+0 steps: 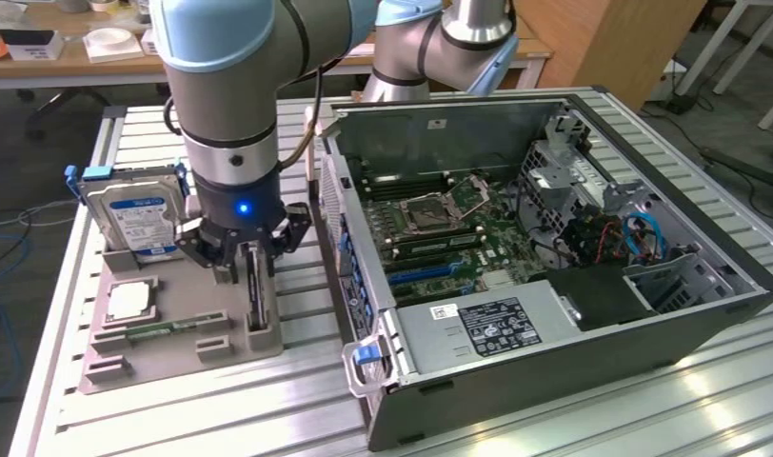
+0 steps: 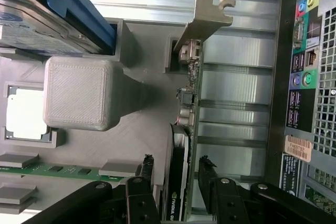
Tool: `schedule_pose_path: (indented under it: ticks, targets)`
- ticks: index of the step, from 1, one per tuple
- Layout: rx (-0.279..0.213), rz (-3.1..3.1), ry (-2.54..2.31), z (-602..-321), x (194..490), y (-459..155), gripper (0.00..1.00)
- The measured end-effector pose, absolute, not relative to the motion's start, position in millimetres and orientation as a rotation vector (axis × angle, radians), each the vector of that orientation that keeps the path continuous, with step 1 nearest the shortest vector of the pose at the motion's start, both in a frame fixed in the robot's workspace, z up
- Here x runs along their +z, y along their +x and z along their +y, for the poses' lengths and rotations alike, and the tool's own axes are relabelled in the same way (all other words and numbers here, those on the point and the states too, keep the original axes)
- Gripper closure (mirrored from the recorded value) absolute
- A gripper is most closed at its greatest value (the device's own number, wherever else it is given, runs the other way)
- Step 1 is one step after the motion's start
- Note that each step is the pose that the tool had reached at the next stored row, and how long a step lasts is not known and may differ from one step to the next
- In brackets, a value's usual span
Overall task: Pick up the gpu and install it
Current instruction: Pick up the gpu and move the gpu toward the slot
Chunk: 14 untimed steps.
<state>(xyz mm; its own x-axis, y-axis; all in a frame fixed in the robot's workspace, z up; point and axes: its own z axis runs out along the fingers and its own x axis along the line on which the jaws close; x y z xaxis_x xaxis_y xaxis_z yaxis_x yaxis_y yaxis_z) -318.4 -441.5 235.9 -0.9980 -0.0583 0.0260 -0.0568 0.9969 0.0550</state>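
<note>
While the claw (image 2: pixel 177 163) hung with its fingers apart, one on each side of the gpu (image 2: pixel 178 190) and not clamped on it, the gpu stood on edge in a grey holder (image 1: pixel 158 367) on the bench (image 1: pixel 234 419). Farther back a hard drive (image 1: pixel 135 214) stood upright in that holder, just beside an open computer case (image 1: pixel 552 238).

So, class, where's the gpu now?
The gpu stands on edge in the holder, on the exterior view's left of the computer case, between the gripper's open fingers.
</note>
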Motion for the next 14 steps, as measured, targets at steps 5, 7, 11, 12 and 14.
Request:
schedule_pose_path:
  ticks: [5,7,11,12,14]
  targets:
    - [-0.084,-3.111,0.09,-438.9,233.0,-318.4,0.53]
    - [-0.084,-3.111,0.09,-438.0,231.9,-318.3,0.53]
    - [-0.084,-3.111,0.09,-437.0,229.6,-318.4,0.53]
    - [-0.084,-3.111,0.09,-436.9,228.8,-318.3,0.53]
    - [-0.085,-3.111,0.09,-436.6,227.4,-318.3,0.53]
